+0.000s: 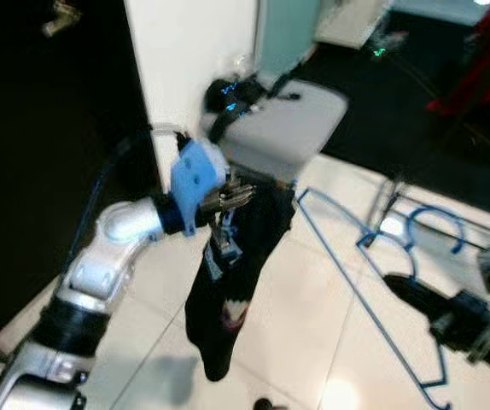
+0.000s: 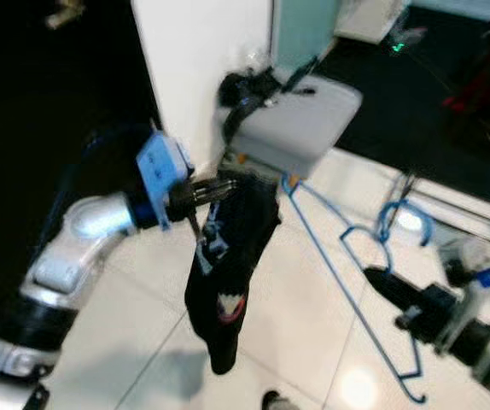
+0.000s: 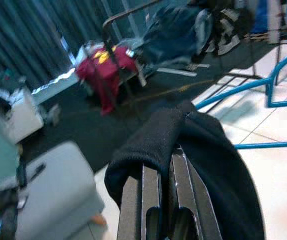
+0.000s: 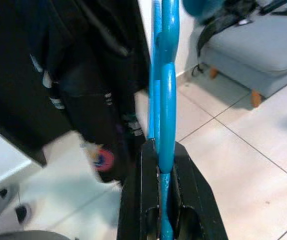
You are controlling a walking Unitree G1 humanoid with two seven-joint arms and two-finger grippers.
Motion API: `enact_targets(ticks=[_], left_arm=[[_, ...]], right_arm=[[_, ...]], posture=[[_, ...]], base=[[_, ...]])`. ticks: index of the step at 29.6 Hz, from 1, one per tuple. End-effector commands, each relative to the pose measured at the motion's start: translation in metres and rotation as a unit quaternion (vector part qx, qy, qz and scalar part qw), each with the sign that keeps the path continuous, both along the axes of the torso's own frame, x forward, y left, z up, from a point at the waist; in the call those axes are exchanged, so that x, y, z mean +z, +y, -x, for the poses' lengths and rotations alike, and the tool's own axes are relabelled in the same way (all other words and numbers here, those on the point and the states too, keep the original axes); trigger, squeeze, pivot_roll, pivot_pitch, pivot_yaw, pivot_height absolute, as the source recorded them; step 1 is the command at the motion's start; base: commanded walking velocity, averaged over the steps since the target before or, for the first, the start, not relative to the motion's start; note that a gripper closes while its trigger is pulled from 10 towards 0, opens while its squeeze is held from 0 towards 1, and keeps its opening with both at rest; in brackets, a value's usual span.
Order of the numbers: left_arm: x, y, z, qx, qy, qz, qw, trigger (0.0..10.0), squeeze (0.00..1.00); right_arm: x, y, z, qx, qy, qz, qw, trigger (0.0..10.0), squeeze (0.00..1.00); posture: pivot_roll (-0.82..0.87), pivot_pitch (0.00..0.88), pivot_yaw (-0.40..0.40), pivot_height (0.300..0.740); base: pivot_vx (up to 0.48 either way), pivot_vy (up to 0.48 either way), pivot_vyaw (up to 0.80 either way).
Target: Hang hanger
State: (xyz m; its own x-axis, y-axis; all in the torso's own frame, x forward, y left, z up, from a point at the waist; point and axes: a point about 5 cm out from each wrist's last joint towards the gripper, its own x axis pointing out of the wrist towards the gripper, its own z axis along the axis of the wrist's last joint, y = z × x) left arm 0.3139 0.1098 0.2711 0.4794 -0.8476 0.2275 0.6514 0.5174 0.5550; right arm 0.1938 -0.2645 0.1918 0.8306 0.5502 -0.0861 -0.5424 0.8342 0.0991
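While the left gripper (image 2: 219,190) pinches a black garment (image 2: 225,273) dangling above the tiled floor (image 2: 125,333), the right gripper (image 2: 382,284) clamps the blue hanger (image 2: 339,282) alongside, apart from the cloth. Dressing and hanging apparently remain.

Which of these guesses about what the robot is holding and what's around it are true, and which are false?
1. The left end effector is shut on a black garment with a small printed badge. True.
2. The right end effector holds a red wooden hanger. False: it grips a thin blue wire hanger.
3. The black garment already hangs on the blue hanger. False: they are apart, one in each end effector.
4. A grey cushioned seat stands behind the garment. True.
5. The floor is pale glossy tile. True.
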Motion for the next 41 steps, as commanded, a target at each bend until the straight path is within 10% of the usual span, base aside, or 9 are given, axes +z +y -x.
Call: enact_targets(ticks=[1, 14, 19, 26, 41], left_arm=[[-0.004, 0.002, -0.001, -0.006, 0.006, -0.011, 1.000, 10.0, 0.00], [0.049, 0.025, -0.031, 0.117, -0.043, 0.090, 0.988, 10.0, 0.00], [0.067, 0.024, -0.007, -0.058, -0.044, 0.149, 0.986, 10.0, 0.00], [0.068, 0.034, 0.017, -0.221, -0.023, 0.081, 0.972, 10.0, 0.00], [0.074, 0.052, 0.022, -0.264, -0.007, 0.020, 0.964, 10.0, 0.00]], right_arm=[[0.000, 0.002, 0.003, 0.016, 0.008, -0.014, 1.000, 10.0, 0.00], [0.003, 0.024, 0.044, 0.151, 0.028, -0.120, 0.981, 10.0, 0.00], [0.012, 0.012, 0.051, 0.142, -0.010, -0.190, 0.971, 10.0, 0.00], [0.016, 0.007, 0.057, 0.143, -0.030, -0.215, 0.966, 10.0, 0.00], [0.029, 0.001, 0.065, 0.189, -0.020, -0.186, 0.964, 10.0, 0.00]], posture=[[-0.05, 0.169, 0.010, 0.740], [-0.06, 0.181, 0.019, 0.740], [-0.07, 0.186, 0.023, 0.740], [-0.07, 0.187, 0.024, 0.740], [-0.07, 0.189, 0.021, 0.740]], base=[[0.000, 0.000, -0.78], [0.000, 0.000, 0.00], [0.000, 0.000, 0.00], [0.000, 0.000, 0.00], [0.000, 0.000, 0.00]])
